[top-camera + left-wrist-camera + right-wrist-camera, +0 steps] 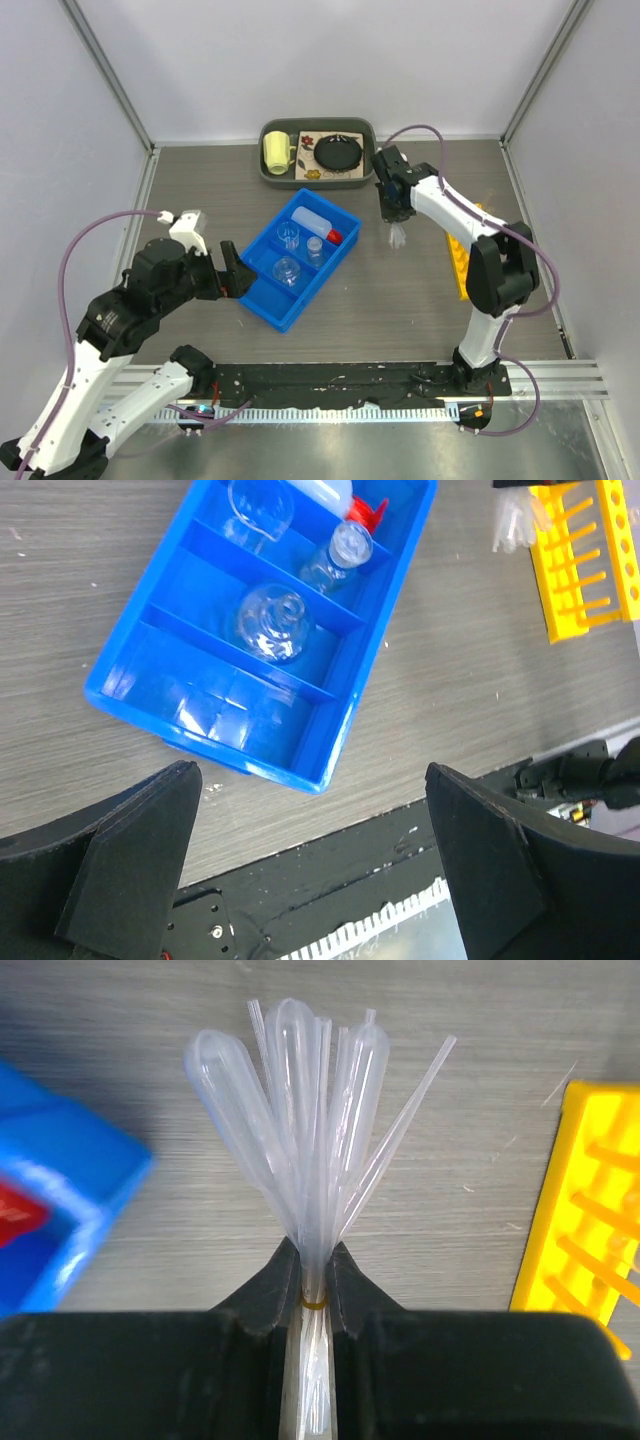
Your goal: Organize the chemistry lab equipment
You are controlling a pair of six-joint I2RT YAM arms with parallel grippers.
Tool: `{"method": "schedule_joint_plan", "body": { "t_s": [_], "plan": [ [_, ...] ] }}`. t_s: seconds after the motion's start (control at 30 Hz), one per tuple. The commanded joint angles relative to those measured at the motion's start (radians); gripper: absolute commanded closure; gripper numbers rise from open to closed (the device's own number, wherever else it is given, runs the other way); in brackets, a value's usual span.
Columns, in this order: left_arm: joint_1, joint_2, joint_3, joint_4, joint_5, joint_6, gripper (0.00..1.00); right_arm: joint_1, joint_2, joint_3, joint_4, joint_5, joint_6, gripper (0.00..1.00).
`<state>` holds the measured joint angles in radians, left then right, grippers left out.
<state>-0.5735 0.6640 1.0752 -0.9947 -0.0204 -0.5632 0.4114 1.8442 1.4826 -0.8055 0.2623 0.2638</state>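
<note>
Right hand point(313, 1260) clamped on banded bunch of pipettes point(300, 1110); blue tray point(80, 1180) to its left, yellow rack point(590, 1220) to its right. Already in tray: beaker point(260, 510), flask point(270, 620), squeeze bottle point(312, 216). Left to place: pipettes. Left hand point(315, 825) gaping, empty.

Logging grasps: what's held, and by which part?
The right gripper pinches the pipette bundle at its banded middle; the left gripper is open, empty.

A robotics lab cell: white panels point(300, 60) in metal framing point(108, 75) enclose a grey tabletop point(400, 310) (wood-grain), a black mounting rail point(340, 381) along its near edge.
</note>
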Motion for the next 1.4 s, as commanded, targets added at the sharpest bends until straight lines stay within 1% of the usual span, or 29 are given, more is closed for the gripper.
{"method": "schedule_joint_plan", "body": {
  "t_s": [0.0,0.03,0.07,0.1,0.17,0.3,0.4,0.53,0.63,0.83,1.07,1.37],
  "plan": [
    [0.006,-0.03,0.06,-0.007,-0.142,-0.091,0.0,0.131,-0.148,0.139,-0.078,0.106,-0.014,0.92],
    [0.006,-0.038,0.065,-0.012,-0.165,-0.107,0.0,0.154,-0.155,0.177,-0.089,0.113,-0.011,0.92],
    [0.006,-0.04,0.069,-0.027,-0.193,-0.125,0.0,0.205,-0.163,0.197,-0.104,0.118,-0.005,0.91],
    [0.006,-0.041,0.083,-0.038,-0.238,-0.154,0.0,0.228,-0.172,0.214,-0.11,0.109,-0.003,0.91],
    [0.006,-0.04,0.095,-0.062,-0.274,-0.181,0.0,0.277,-0.181,0.249,-0.109,0.089,0.002,0.89],
    [0.006,-0.043,0.118,-0.076,-0.328,-0.21,0.0,0.406,-0.178,0.254,-0.051,-0.033,0.006,0.88],
    [0.006,-0.034,0.15,-0.084,-0.357,-0.19,0.0,0.458,-0.149,0.26,-0.009,-0.109,0.005,0.88],
    [0.006,-0.009,0.192,-0.085,-0.378,-0.132,0.0,0.536,-0.071,0.286,0.025,-0.204,0.0,0.88],
    [0.006,0.011,0.218,-0.079,-0.389,-0.106,0.0,0.585,-0.022,0.324,0.038,-0.218,-0.02,0.88],
    [0.006,0.046,0.236,-0.064,-0.386,-0.06,0.0,0.636,0.052,0.381,0.04,-0.239,-0.041,0.88],
    [0.006,0.078,0.227,-0.033,-0.371,-0.04,0.0,0.681,0.116,0.383,0.058,-0.245,-0.051,0.88],
    [0.006,0.091,0.219,-0.002,-0.358,-0.033,0.0,0.704,0.197,0.39,0.078,-0.245,-0.07,0.88]
  ]
}}
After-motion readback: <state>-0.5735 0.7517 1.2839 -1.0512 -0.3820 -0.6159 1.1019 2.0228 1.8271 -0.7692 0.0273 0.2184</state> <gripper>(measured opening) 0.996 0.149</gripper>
